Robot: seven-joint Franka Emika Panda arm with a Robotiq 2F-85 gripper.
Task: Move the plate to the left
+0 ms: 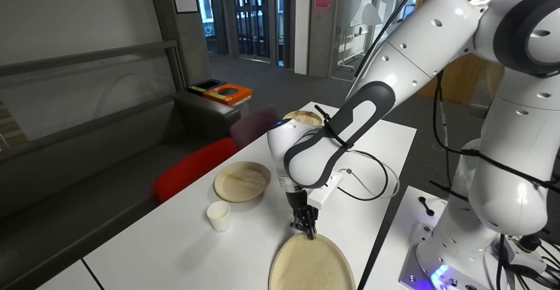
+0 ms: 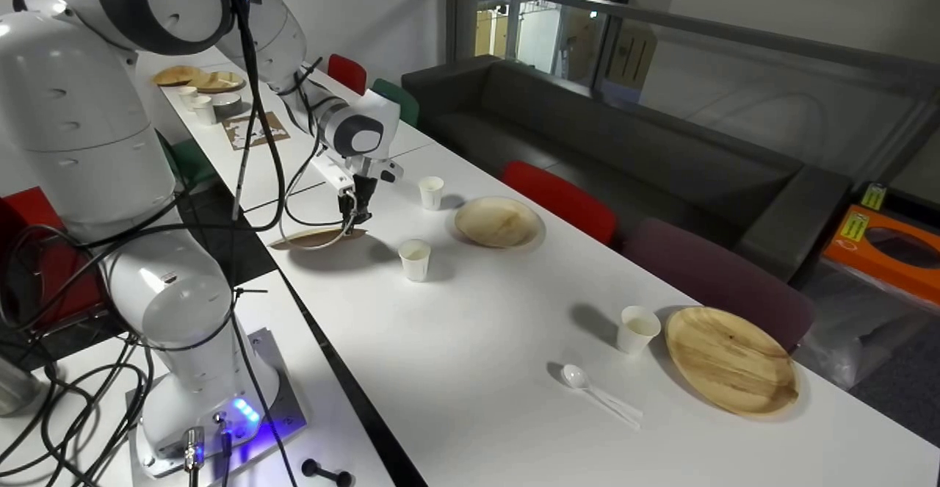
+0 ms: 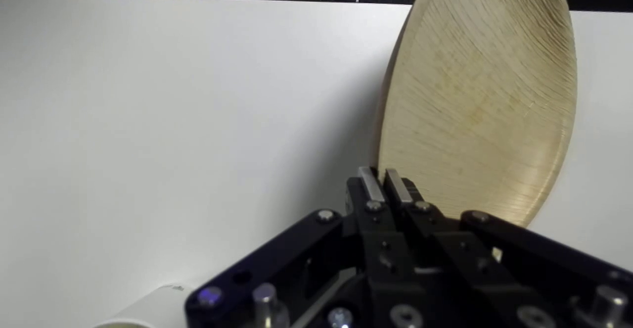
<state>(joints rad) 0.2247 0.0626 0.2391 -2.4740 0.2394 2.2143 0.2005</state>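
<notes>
The plate is round, flat and beige with a low rim. It shows at the bottom of an exterior view (image 1: 313, 266), near the table edge in an exterior view (image 2: 312, 239), and large at the right in the wrist view (image 3: 479, 95). My gripper (image 3: 383, 177) is shut on the plate's rim, with one finger on each side of it. In both exterior views the gripper (image 1: 309, 234) (image 2: 349, 222) points down at that rim. The plate is tilted, its held side raised above the white table. The fingers and arm hide part of the plate.
A deeper beige dish (image 1: 242, 181) stands near the red chair. White cups (image 2: 415, 259) (image 2: 431, 192) stand close to the gripper. A cup (image 2: 637, 329), white spoons (image 2: 598, 393) and another tan plate (image 2: 731, 361) lie farther along. A gap (image 2: 360, 391) separates the table from the robot's base.
</notes>
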